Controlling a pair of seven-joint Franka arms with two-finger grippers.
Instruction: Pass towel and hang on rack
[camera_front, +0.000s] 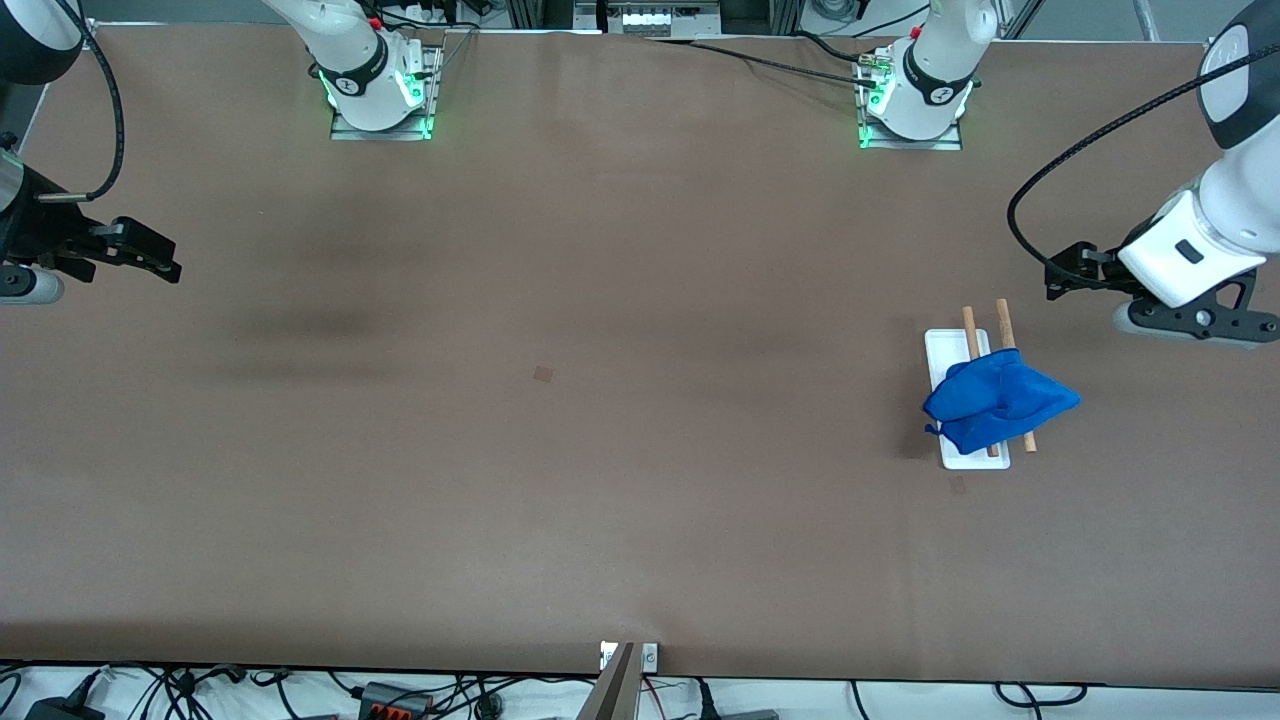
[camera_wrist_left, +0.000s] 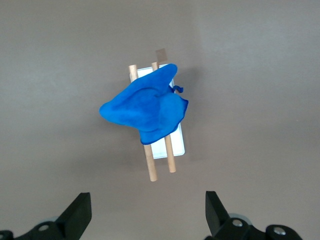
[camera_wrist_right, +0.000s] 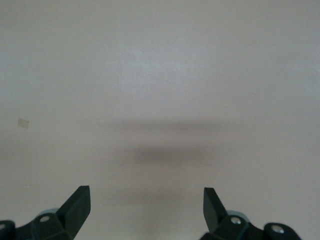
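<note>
Both grippers hang in the air with nothing between their fingers. Left gripper (camera_wrist_left: 147, 212) is spread wide over the table (camera_front: 600, 450) at the left arm's end, beside the rack (camera_front: 966, 398); right gripper (camera_wrist_right: 146, 210) is equally wide apart over bare table at the right arm's end, where that arm waits.

From the front camera the left gripper (camera_front: 1062, 272) is only a dark shape at the end of the white wrist, and the right gripper (camera_front: 150, 255) a dark shape near the picture's edge — the wrist cameras are what show the gaps between the fingers.

Draped across the rack's two wooden rods lies the blue towel (camera_front: 995, 402), bunched and crumpled, covering their middle and leaving both ends of the rods bare. One pointed fold sticks out past the rods toward the left arm's end of the table. In the left wrist view the towel (camera_wrist_left: 145, 107) hides most of the rack (camera_wrist_left: 176, 145) — only part of its white base shows.
</note>
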